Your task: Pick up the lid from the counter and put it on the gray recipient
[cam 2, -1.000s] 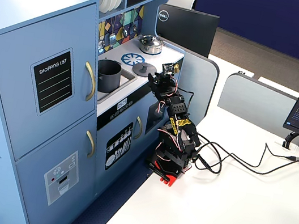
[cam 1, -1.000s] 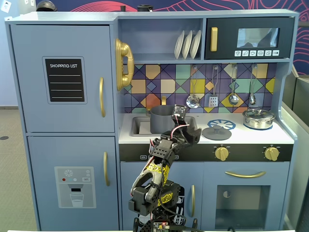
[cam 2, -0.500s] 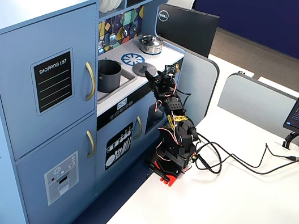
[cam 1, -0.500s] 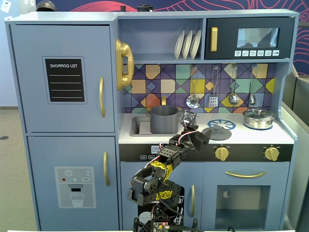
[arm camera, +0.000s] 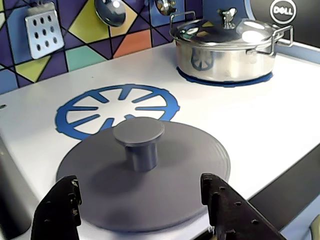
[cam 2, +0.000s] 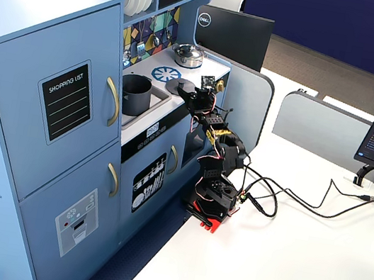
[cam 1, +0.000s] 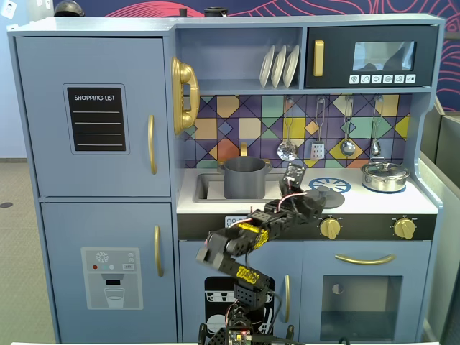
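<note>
The dark-gray lid (arm camera: 170, 185) with its central knob (arm camera: 138, 136) lies flat on the pale counter (arm camera: 260, 115), partly over the printed blue burner ring (arm camera: 80, 117). My gripper (arm camera: 139, 184) is open and empty. Its black fingers (arm camera: 59, 210) stand on either side of the lid's near part, short of the knob. In a fixed view the lid (cam 1: 328, 194) lies right of the gray pot (cam 1: 244, 177), which stands in the sink cut-out, and the gripper (cam 1: 310, 198) is at the lid's near left edge. Lid (cam 2: 184, 85), pot (cam 2: 135, 94) and gripper (cam 2: 193, 96) also show in the side fixed view.
A shiny silver pot with its own lid (arm camera: 225, 47) stands on the far right burner, also in a fixed view (cam 1: 384, 176). Utensils (cam 1: 316, 147) hang on the tiled back wall. The counter's front edge and brass knobs (cam 1: 330, 228) lie just below the gripper.
</note>
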Available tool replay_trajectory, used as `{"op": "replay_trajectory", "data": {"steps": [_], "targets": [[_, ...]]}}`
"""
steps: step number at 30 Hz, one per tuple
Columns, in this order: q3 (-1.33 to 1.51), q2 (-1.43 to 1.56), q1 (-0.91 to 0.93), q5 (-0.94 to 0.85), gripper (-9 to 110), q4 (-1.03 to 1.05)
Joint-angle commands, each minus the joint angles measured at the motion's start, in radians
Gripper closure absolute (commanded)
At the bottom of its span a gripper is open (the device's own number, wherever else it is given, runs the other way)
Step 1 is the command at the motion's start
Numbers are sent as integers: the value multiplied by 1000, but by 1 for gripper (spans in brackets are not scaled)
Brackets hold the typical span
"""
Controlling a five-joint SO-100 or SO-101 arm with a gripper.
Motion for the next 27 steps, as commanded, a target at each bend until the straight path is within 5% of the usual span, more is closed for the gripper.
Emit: {"op": "replay_trajectory", "data": {"steps": [1,27], "targets": [[-126,-86,17,-11,79,-60],[-396,-488,-23,-35,84,-183]]}}
